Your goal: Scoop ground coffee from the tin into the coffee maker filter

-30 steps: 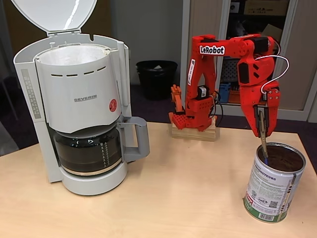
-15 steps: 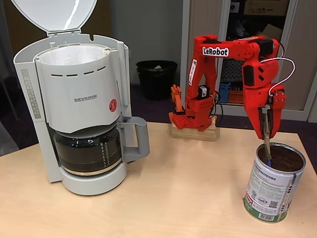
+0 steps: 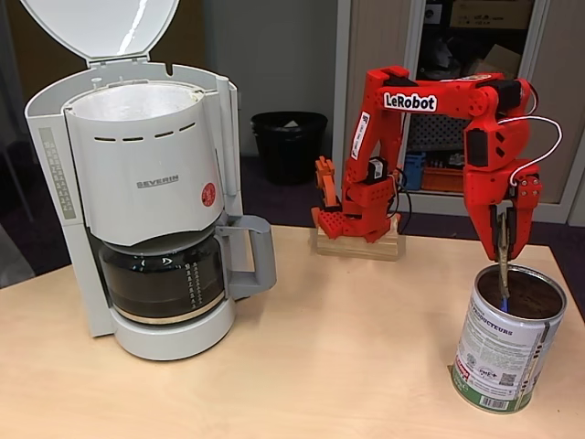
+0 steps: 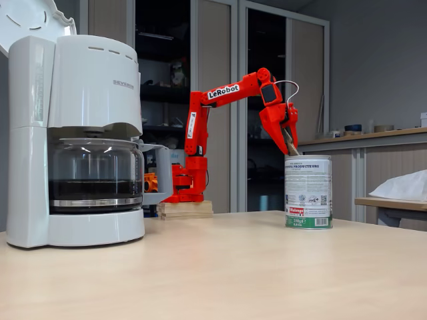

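In a fixed view, the tin [image 3: 505, 343] stands right of the coffee maker [image 3: 137, 192], gripper [image 3: 504, 251] above it.

- Tin [image 3: 501, 352]: shiny metal under a smooth printed paper label, lower right of a fixed view.
- Ground coffee [image 3: 532, 297]: dark, matt, fine powder.
- Coffee maker filter [image 3: 137, 102]: thin white paper in a smooth pale plastic basket.
- Carafe [image 4: 95, 175]: glossy glass.
- Table [image 3: 320, 366]: smooth light wood, faint sheen.
- Arm [image 3: 430, 101]: matt orange-red plastic.

My spoon [image 3: 504, 265] bowl is buried below the tin [image 3: 498, 352] rim. Lid [image 3: 99, 27] is cropped at the top edge. Tin label small print is unreadable.
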Robot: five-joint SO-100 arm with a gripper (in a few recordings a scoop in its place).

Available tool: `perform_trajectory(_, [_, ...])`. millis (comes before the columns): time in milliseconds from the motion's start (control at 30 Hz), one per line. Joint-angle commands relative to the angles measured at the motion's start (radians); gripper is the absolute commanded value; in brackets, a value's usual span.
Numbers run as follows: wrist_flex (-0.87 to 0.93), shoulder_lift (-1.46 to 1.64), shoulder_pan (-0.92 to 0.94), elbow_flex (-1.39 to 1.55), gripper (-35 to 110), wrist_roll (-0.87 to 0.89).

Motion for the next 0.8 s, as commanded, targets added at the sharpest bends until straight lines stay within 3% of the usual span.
perform_trajectory(0, [0.04, -0.002, -0.031, -0.049, 0, 0.014])
perform_trajectory(767, [0.137, -0.095, -0.11, -0.268, 0, 0.169])
